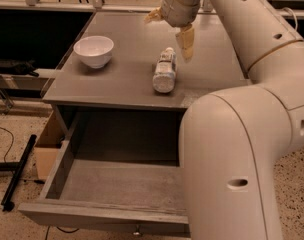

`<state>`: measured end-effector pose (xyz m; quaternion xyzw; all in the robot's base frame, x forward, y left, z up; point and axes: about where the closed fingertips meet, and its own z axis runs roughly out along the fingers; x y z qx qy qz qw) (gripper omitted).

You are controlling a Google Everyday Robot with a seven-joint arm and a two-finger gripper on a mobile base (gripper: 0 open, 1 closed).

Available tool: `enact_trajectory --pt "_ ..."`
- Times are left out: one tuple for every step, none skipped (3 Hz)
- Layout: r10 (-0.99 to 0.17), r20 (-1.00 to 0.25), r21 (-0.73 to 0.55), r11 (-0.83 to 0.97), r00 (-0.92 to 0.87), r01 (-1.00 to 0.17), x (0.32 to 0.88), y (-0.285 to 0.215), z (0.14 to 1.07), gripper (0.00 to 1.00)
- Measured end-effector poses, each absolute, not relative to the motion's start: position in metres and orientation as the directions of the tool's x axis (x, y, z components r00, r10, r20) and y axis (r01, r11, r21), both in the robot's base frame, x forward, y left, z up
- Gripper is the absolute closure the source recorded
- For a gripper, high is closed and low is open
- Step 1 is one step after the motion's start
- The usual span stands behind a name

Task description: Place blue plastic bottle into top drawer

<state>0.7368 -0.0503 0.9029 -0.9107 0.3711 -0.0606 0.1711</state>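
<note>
The blue plastic bottle (164, 70) lies on its side on the grey cabinet top (122, 79), cap pointing away from me. My gripper (171, 30) hovers just above and behind the cap end, open, its two yellowish fingers (186, 41) spread wide with nothing between them. Below, the top drawer (117, 184) is pulled out and holds nothing; its small metal knob (137, 230) shows on the front edge. My arm covers the drawer's right part.
A white bowl (94, 50) stands on the cabinet top left of the bottle. A cardboard box (46, 146) sits on the floor at the drawer's left, with a black bar (17, 176) lying beside it. My large arm fills the right side.
</note>
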Motion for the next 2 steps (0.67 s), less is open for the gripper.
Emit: enact_trajectory --pt "-0.611 -0.003 -0.373 -0.734 0.792 -0.568 0.7319 -0.047 0.9027 0.0" --pt "-0.552 0.022 -0.369 -0.78 0.834 -0.506 0.727 -0.0482 0.9032 0.0"
